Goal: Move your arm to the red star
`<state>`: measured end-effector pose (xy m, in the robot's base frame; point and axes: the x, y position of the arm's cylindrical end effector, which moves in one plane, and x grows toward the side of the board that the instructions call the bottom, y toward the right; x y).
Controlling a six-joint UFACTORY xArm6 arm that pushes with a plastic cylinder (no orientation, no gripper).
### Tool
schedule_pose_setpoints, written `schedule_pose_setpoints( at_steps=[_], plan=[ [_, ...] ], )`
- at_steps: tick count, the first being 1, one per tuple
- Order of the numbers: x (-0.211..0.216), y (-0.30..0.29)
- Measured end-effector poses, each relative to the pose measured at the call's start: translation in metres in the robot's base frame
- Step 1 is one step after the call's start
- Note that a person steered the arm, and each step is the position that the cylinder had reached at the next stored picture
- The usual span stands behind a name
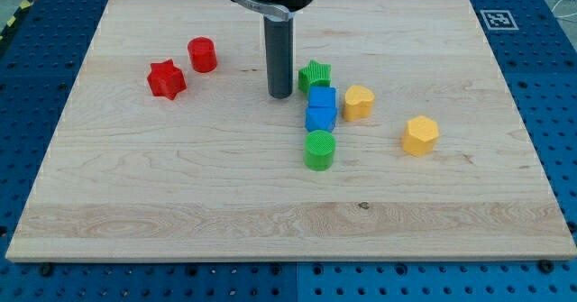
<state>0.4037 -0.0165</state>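
The red star (166, 78) lies on the wooden board at the view's upper left. A red cylinder (202, 55) stands just to its upper right. My tip (279, 95) rests on the board near the middle, well to the right of the red star and just left of the green star (315, 75). About a hand's width of bare board lies between my tip and the red star.
Two blue blocks (321, 109) sit stacked in a line below the green star, with a green cylinder (319, 150) below them. A yellow heart (358, 102) and a yellow hexagon (420, 135) lie to the right. The wooden board (180, 203) sits on a blue perforated table.
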Motion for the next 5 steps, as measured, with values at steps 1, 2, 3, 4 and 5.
schedule_pose_setpoints(
  at_steps=[1,2,3,4,5],
  plan=[
    [0.000,0.000],
    [0.000,0.000],
    [0.000,-0.004],
    [0.002,-0.018],
    [0.009,-0.034]
  ],
)
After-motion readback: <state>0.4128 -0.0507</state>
